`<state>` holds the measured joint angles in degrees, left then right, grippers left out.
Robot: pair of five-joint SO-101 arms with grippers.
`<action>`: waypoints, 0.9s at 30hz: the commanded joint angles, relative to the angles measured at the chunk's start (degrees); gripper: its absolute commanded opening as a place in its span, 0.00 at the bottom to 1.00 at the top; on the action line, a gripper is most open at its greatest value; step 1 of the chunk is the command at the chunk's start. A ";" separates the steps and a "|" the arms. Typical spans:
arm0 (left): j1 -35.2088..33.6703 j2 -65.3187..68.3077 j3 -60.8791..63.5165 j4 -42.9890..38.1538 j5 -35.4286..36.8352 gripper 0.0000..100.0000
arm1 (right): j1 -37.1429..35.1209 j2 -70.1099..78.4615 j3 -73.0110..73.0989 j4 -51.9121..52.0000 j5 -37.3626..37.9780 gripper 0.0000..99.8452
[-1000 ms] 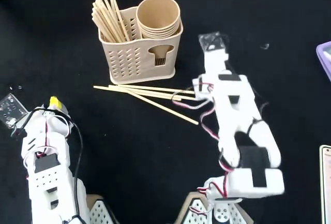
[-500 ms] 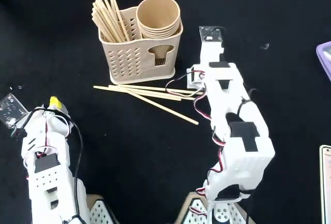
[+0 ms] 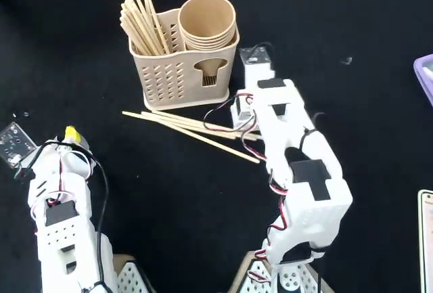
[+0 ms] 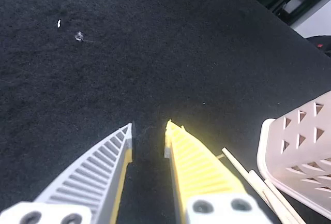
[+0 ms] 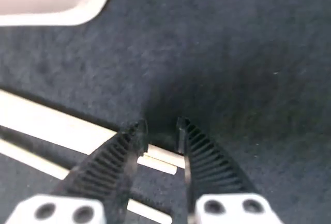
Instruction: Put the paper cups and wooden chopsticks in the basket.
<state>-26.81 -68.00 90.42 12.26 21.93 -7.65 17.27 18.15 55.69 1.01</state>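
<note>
Basket (image 3: 183,70) sits near the far edge of the bench (image 3: 135,205), a bit left of centre. Stacked paper cups (image 3: 207,19) fill its right compartment, and a bundle of wooden chopsticks (image 3: 142,26) stands in its left one. A few loose chopsticks (image 3: 189,127) lie flat on the bench just in front of the basket, fanned toward the middle. My right arm (image 3: 284,144) is over their right-hand ends. The right gripper (image 5: 160,131) is low over the cloth, jaws only narrowly apart, with chopstick ends (image 5: 158,157) lying in the gap. I can't tell if the fingers touch the sticks. The left gripper (image 4: 148,131) is by the bench's left edge, jaws a little apart and holding nothing.
</note>
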 commanded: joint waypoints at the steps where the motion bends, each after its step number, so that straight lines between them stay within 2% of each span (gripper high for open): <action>1: -0.22 -0.79 -0.75 -1.58 0.00 0.12 | -3.25 -2.68 3.56 0.26 0.97 0.09; 7: -0.22 -0.79 -0.75 -1.58 0.00 0.12 | -4.31 -17.19 20.09 -8.26 3.43 0.09; 13: -0.13 -0.79 -0.75 -1.58 0.00 0.12 | -4.92 -30.20 32.13 -10.99 5.54 0.09; 21: -0.13 -0.79 -0.75 -1.58 0.00 0.12 | -5.10 -37.67 33.10 -10.20 6.59 0.09; 24: -0.13 -0.79 -0.75 -1.58 0.00 0.12 | -8.79 -39.34 32.22 -7.38 11.96 0.10; 27: -0.13 -0.79 -0.75 -1.58 0.00 0.12 | -15.03 -39.96 32.40 -5.36 16.44 0.16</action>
<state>-26.81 -68.00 90.42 12.26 21.93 -17.49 -20.09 51.65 48.92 13.49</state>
